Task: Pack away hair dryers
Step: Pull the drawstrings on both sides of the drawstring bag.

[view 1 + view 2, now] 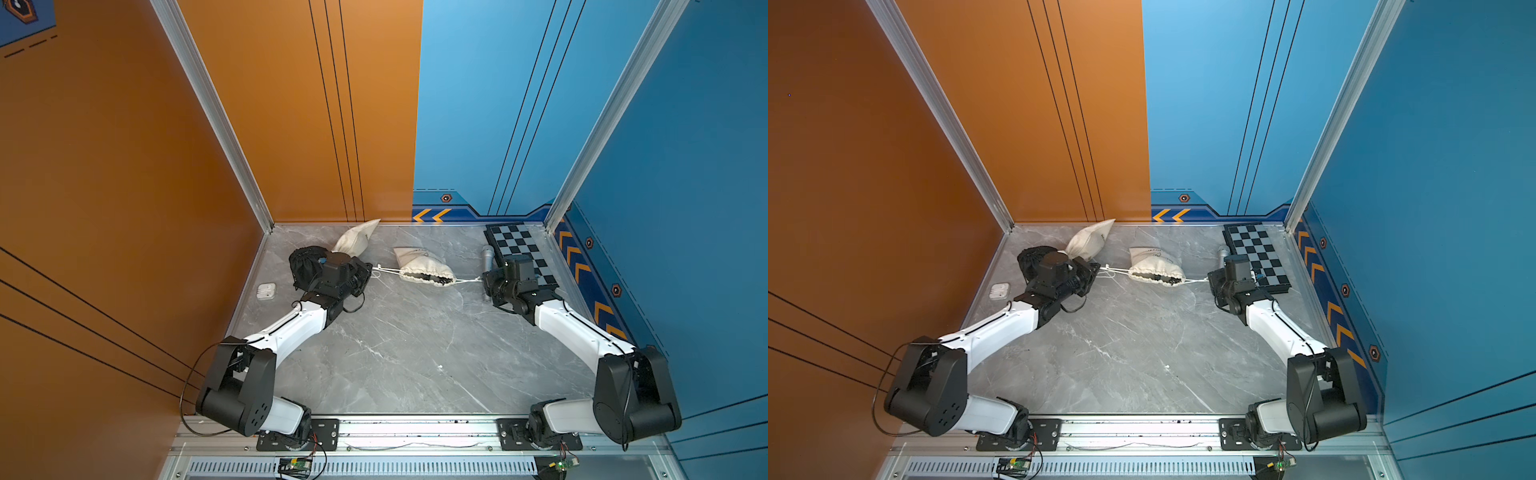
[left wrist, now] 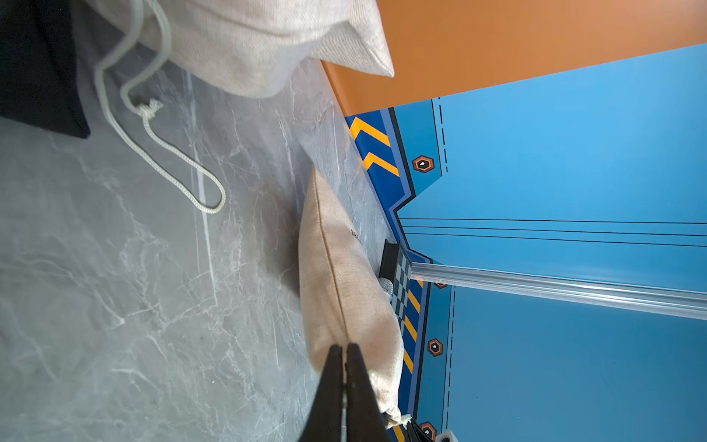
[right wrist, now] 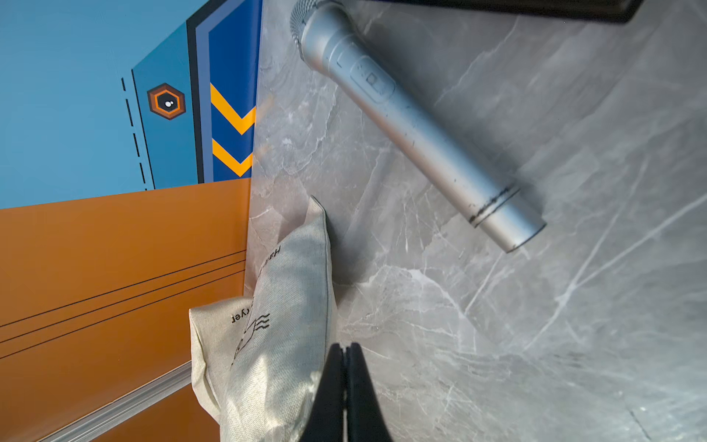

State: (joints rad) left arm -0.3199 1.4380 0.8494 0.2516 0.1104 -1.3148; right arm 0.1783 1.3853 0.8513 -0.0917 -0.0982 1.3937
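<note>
No hair dryers show openly. A cream drawstring bag point(image 1: 419, 262) lies at the middle back of the table, and something black fills its gathered mouth point(image 1: 424, 278). A white drawstring point(image 1: 386, 271) runs taut from the mouth to my left gripper point(image 1: 371, 269), whose jaws are shut on it. On the other side a second drawstring point(image 1: 467, 281) leads to my right gripper point(image 1: 483, 279), also shut on it. In the left wrist view the shut gripper point(image 2: 343, 346) sits in front of the bag point(image 2: 336, 275). In the right wrist view the shut gripper point(image 3: 346, 345) is beside the printed bag point(image 3: 283, 306).
A second cream bag point(image 1: 355, 239) and a black bag point(image 1: 305, 262) lie at the back left behind the left wrist. A grey microphone point(image 1: 487, 259) and a chessboard point(image 1: 523, 253) lie at the back right. A white earbud case point(image 1: 266, 291) sits by the left wall.
</note>
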